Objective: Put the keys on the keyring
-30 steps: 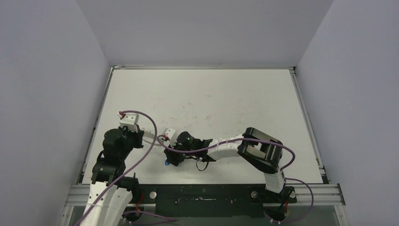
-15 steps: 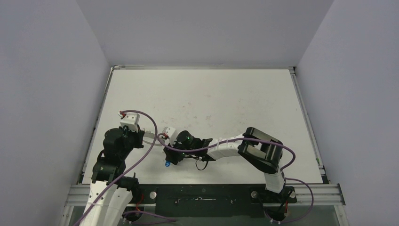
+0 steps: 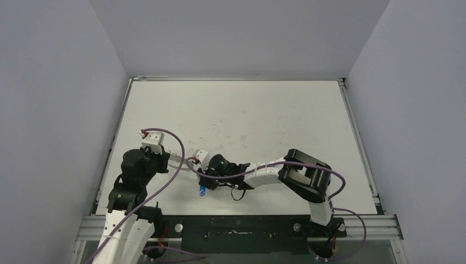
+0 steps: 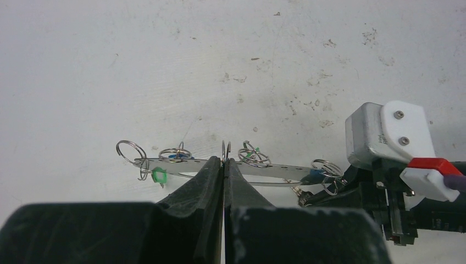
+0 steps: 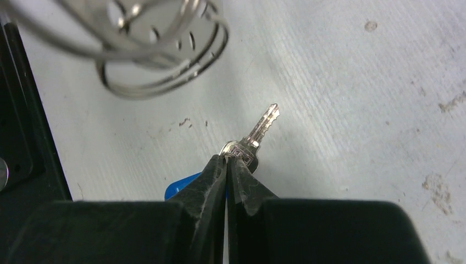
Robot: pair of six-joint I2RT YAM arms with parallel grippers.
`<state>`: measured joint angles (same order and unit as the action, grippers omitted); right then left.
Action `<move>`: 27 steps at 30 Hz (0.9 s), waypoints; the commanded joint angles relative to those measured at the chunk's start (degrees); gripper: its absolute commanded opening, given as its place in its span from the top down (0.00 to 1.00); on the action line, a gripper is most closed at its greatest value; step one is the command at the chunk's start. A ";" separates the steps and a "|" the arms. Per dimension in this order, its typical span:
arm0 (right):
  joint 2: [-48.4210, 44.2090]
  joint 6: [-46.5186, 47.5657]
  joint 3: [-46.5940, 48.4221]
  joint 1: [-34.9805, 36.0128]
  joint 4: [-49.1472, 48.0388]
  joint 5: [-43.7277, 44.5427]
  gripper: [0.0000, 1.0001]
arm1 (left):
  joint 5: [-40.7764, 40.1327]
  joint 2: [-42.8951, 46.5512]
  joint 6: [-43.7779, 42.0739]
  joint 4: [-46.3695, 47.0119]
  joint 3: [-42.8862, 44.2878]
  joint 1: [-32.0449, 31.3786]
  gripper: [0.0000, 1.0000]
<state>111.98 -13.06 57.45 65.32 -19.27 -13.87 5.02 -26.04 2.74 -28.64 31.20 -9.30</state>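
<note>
The left claw (image 4: 224,160) is pressed shut, its two black fingertips pinching the rim of the large thin silvery metal keyring (image 4: 275,168). In the left wrist view the hoop shows almost edge-on, as a narrow band well above the table. Small wire rings (image 4: 131,149) dangle along its rim, and two small bright green bits (image 4: 159,175) sit among them; whether these are key heads cannot be told. At the band's right end stands the right arm's white and grey camera block (image 4: 384,135).

The right claw (image 5: 227,159) is also closed tight. Its tips meet on the silver shoulder of a small metal key with a blue plastic head (image 5: 264,125). The toothed blade points away from the fingers, and the blue head (image 5: 181,187) shows just left of them. Blurred loops of silvery wire (image 5: 165,77) hang at the upper left of that view, apart from the key. From above, the blue head (image 3: 202,191) pokes out below the right claw, near the table's front edge.

The table (image 3: 247,110) is a white, flat board marked with dark specks, scratches and grey smudges. Plain pale lilac-grey walls (image 3: 55,82) close it in on the left, back and right. A metal rail (image 3: 247,225) runs along the near edge and carries both arm bases. Purple cables (image 3: 176,143) loop over the arms.
</note>
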 commanded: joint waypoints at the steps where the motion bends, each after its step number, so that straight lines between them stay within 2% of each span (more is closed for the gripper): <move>1: -6.40 -0.73 -3.30 -0.85 -0.15 1.91 1.00 | 2.10 -0.52 -0.47 3.65 0.26 0.26 1.00; 7: -13.55 -3.35 -9.51 -4.60 0.23 0.57 1.00 | 7.59 -1.50 -1.92 5.33 -0.31 0.27 1.00; 12: -21.07 -8.44 -17.26 -10.91 -1.87 -3.18 1.00 | 20.63 -2.20 -5.17 10.56 -2.31 0.12 1.00; 19: -30.98 -5.71 -20.76 -14.86 9.05 -1.22 1.00 | 37.52 -4.49 -7.27 19.55 -5.54 -3.19 1.00; 27: -32.83 -8.36 -24.47 -17.43 11.97 3.60 1.00 | 38.45 -7.84 -11.00 18.71 -5.51 -14.88 1.00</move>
<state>80.03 -19.46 34.85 49.01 -9.13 -13.96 39.75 -32.95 -5.04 -13.93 24.69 -19.51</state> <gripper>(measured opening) 0.030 0.009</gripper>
